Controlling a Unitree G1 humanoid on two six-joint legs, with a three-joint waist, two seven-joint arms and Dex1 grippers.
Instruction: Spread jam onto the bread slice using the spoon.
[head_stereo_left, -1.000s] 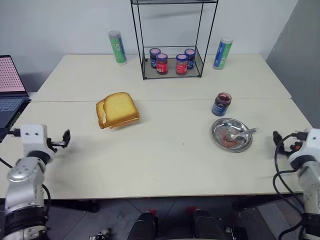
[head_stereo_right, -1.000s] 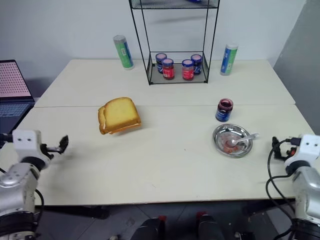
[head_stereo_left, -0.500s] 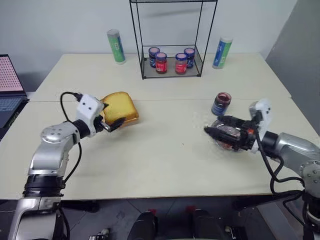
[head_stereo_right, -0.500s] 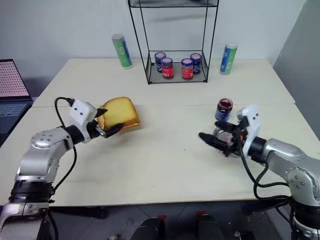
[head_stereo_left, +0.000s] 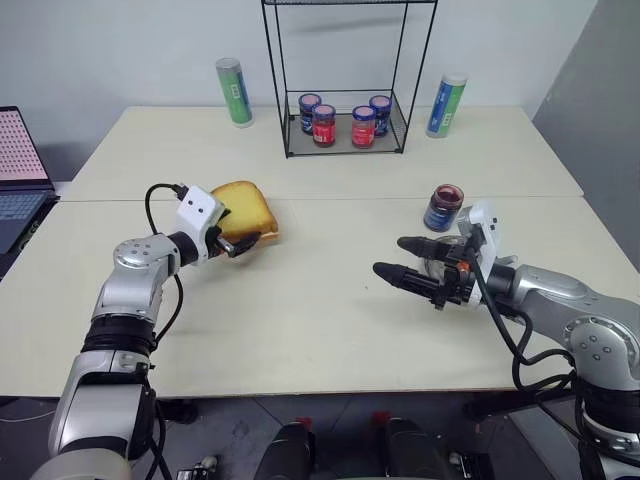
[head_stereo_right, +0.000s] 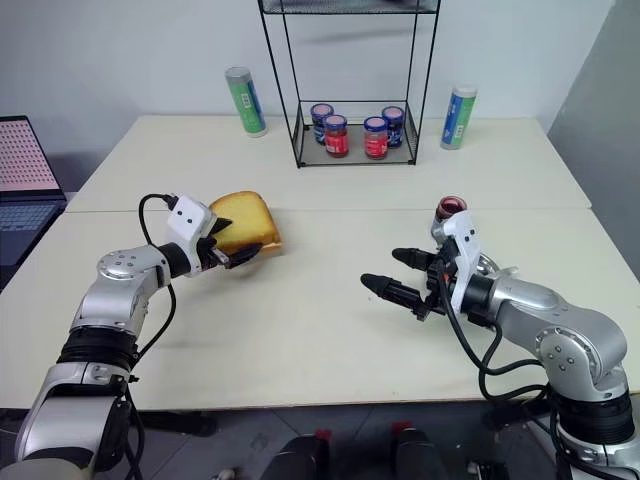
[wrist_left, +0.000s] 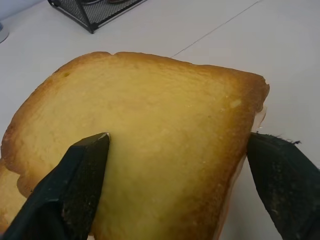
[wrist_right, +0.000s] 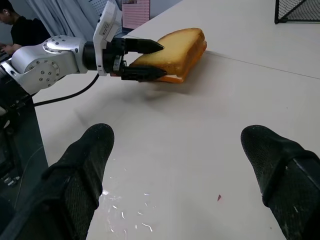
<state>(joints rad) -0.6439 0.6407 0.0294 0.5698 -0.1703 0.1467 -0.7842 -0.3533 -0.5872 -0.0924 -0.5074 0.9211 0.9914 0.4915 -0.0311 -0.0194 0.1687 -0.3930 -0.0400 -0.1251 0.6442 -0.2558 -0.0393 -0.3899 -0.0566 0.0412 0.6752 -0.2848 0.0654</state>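
Toward the tabletop's left side, found the bread slice (head_stereo_left: 246, 209) straddled by the left gripper (head_stereo_left: 233, 245), fingers spread, not yet pinching. Looked light, soft, crumbly; best pinched gently at the crust. Right gripper (head_stereo_left: 395, 257) gaped empty mid-table.

The left arm reaches forward over the left side of the table, and the left gripper (head_stereo_left: 237, 243) has its two black fingers spread apart, one on each side of the bread slice (head_stereo_left: 245, 208). The right arm reaches in from the right side of the table. The right gripper (head_stereo_left: 392, 257) points toward the middle, above the tabletop, with its fingers wide apart and nothing between them.
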